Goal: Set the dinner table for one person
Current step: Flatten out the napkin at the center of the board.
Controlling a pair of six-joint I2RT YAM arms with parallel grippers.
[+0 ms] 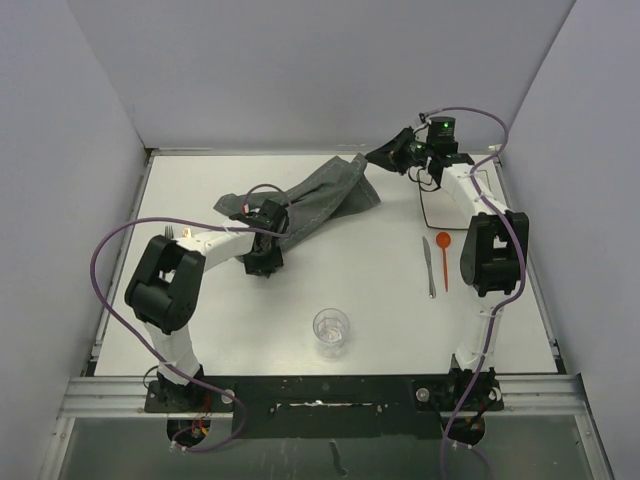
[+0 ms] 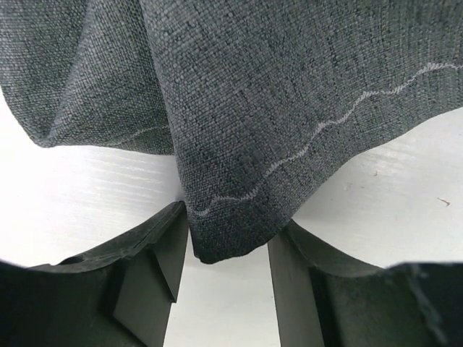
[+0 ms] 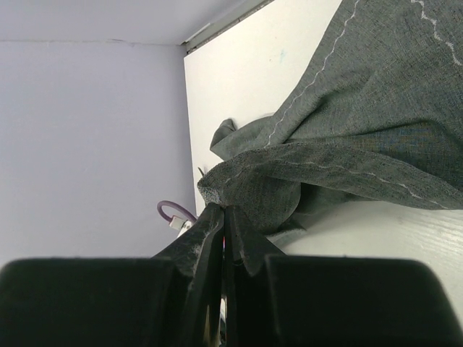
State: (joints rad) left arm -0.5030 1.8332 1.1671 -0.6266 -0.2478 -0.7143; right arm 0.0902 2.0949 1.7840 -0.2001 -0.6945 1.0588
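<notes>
While the right gripper [image 3: 223, 217] presses its black fingers together on a corner of the placemat [image 1: 320, 195], the left gripper [image 2: 230, 238] stands half spread with a rounded fold of the same cloth between its fingers; whether they pinch it cannot be told. The placemat is a coarse dark grey weave, creased and bunched, with a pale wavy line of stitching near its hem. The dinner table [image 1: 380, 310], a flat, smooth white rectangle edged by a thin metal rim, lies beneath both grippers, showing bare on either side of the left fingers and beyond the cloth ahead of the right ones.
</notes>
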